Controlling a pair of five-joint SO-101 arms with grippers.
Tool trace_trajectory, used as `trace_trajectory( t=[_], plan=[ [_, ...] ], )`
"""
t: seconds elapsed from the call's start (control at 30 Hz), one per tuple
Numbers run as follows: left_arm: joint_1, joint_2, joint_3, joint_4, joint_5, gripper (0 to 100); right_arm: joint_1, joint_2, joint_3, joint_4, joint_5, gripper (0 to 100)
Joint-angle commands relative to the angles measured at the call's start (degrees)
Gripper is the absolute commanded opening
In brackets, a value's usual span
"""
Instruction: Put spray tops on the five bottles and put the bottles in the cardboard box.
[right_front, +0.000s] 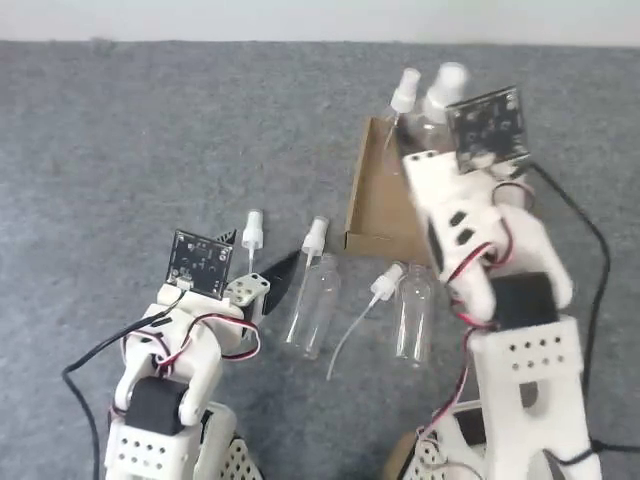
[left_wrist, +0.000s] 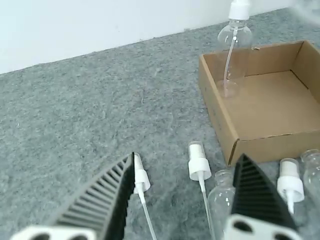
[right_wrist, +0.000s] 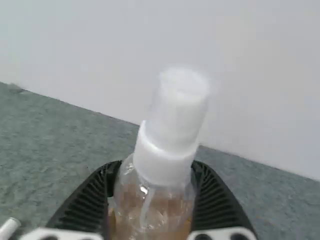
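My right gripper (right_wrist: 152, 200) is shut on a clear bottle (right_wrist: 150, 200) with a white spray top (right_wrist: 172, 125), held over the cardboard box (right_front: 375, 215). Another topped bottle (right_front: 403, 100) stands in the box's far corner (left_wrist: 232, 45). Two clear bottles (right_front: 312, 300) (right_front: 415, 315) lie on the grey carpet in front of the box. One spray top (right_front: 315, 237) lies at the first bottle's neck; I cannot tell whether it is seated. A second (right_front: 385, 283) lies loose beside the other bottle. My left gripper (left_wrist: 186, 165) is open just short of a third loose spray top (left_wrist: 141, 180).
The box (left_wrist: 220, 110) is open at the top, with bare floor (left_wrist: 270, 100) next to the standing bottle. Open carpet stretches to the left of the box and behind it, up to a white wall.
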Motion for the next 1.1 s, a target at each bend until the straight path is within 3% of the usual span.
trace_trajectory(
  t=[0.0, 0.27, 0.53, 0.9, 1.07],
  plan=[
    [-0.09, -0.7, -0.4, -1.58, -0.35, 29, 5.58, 6.29, -4.92, 0.48, 2.55, 0.6],
    [-0.09, -0.53, -0.31, -1.58, -0.35, 29, 10.07, 20.7, -5.1, -10.24, 2.55, 0.6],
    [-0.09, -0.44, 0.75, -3.08, -0.35, 29, 9.89, 33.1, -6.33, -20.09, 2.46, 0.6],
    [-0.09, -0.7, 1.45, -3.25, -0.35, 29, 10.59, 50.59, -18.99, -21.49, 1.93, 0.6],
    [-0.09, -0.7, 1.45, -3.25, -0.35, 29, 13.23, 56.04, -19.69, -28.35, -3.96, 0.6]
  ],
)
